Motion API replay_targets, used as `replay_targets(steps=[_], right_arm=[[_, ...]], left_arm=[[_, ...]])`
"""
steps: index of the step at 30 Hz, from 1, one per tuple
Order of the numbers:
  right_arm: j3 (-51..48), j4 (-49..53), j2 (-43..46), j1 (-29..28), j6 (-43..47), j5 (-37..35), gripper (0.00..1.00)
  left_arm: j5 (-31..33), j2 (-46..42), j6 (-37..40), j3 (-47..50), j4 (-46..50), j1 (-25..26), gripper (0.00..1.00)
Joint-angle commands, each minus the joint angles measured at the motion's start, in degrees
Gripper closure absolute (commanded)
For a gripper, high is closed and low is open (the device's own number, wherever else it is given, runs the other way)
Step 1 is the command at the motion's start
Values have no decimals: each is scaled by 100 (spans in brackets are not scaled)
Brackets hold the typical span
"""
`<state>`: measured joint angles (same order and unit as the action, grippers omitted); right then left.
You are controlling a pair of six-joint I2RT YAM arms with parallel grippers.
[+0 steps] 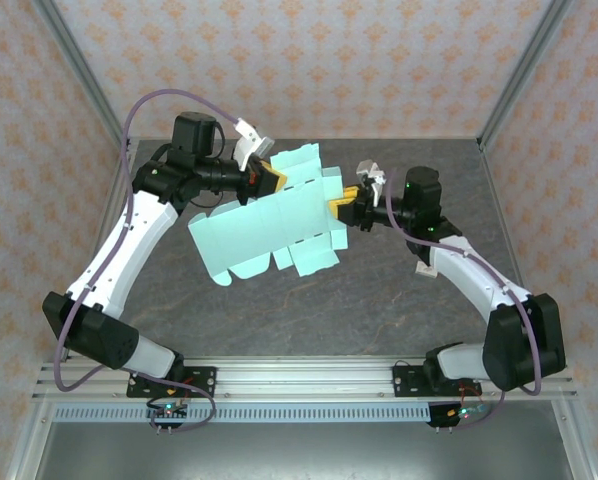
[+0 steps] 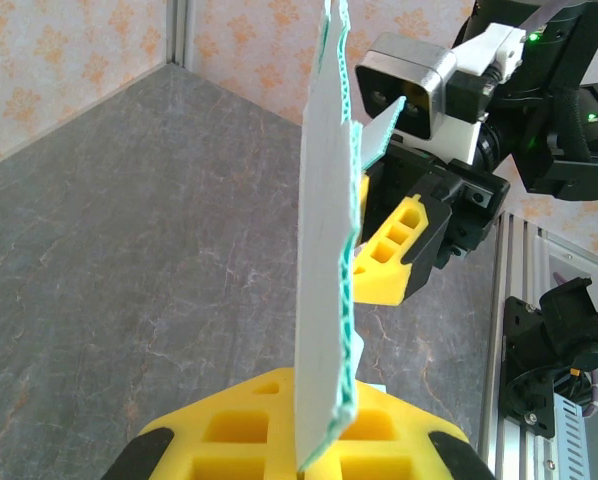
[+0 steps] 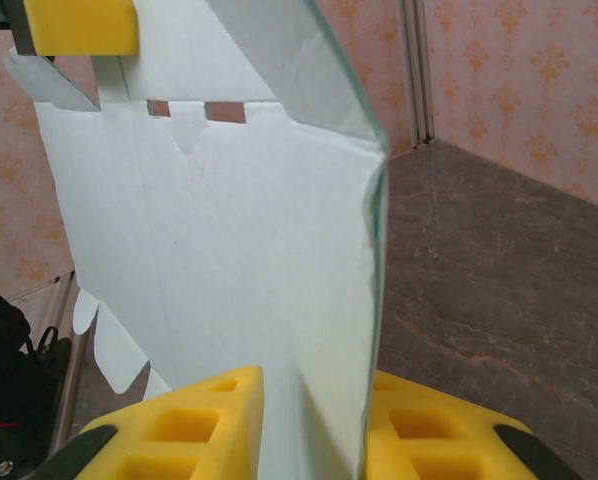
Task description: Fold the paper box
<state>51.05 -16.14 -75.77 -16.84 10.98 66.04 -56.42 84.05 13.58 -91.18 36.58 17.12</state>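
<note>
The paper box (image 2: pixel 324 250), a sheet seen edge-on, stands upright, clamped between the left gripper (image 2: pixel 314 445) jaws. The right gripper (image 2: pixel 369 260) meets its right face, above the table (image 2: pixel 129 260).

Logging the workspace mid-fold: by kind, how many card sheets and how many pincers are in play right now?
paper box: 1
pincers: 2 (left pincer, right pincer)
Total: 3
</note>
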Motion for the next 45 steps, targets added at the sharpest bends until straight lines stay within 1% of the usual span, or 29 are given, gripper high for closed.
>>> replay_targets(steps=[1, 4, 8, 10, 13, 16, 17, 19, 22, 25, 28, 31, 36, 38, 41, 45], right_arm=[[223, 66, -56, -59, 268, 167, 75], [230, 76, -100, -71, 279, 79, 79], [228, 93, -133, -69, 299, -84, 87], [213, 80, -127, -74, 274, -219, 91], [170, 8, -60, -162, 194, -632, 95], [112, -55, 50, -361, 94, -1446, 99], [91, -85, 89, -425, 19, -1847, 100], [27, -101, 190, -601, -69, -2693, 100], [-7, -26, 325, -954, -156, -4348, 100], [42, 83, 304, -1367, -46, -5693, 100], [153, 176, 180, -1735, 73, -6767, 100], [277, 204, -10, -2056, 172, -7565, 100], [377, -53, -311, -2427, 395, -8532, 100], [446, -141, -460, -2543, 477, -8812, 100], [493, -286, -635, -2640, 545, -9022, 100], [549, -227, -744, -2640, 643, -9070, 100]], left_arm=[[-128, 32, 100, -192, -42, -32, 100], [-141, 32, 117, -198, -24, -31, 100], [-133, 41, 148, -205, 18, -25, 100], [-116, 50, 133, -206, 27, -24, 100], [-61, 41, -58, -133, -137, -18, 100], [149, 58, -433, -67, -386, 19, 100], [259, 75, -600, -57, -465, 36, 100], [513, 117, -927, -66, -581, 60, 100], [785, 162, -1383, -28, -774, 152, 100], [1074, 220, -1781, -5, -944, 288, 100], [1322, 328, -2159, -22, -1065, 383, 100], [1384, 448, -2411, -66, -1123, 479, 100], [1482, 512, -2566, -58, -1149, 601, 100], [1475, 520, -2619, -48, -1188, 623, 100], [1539, 516, -2598, -41, -1141, 628, 100], [1723, 521, -2477, -28, -988, 621, 100]])
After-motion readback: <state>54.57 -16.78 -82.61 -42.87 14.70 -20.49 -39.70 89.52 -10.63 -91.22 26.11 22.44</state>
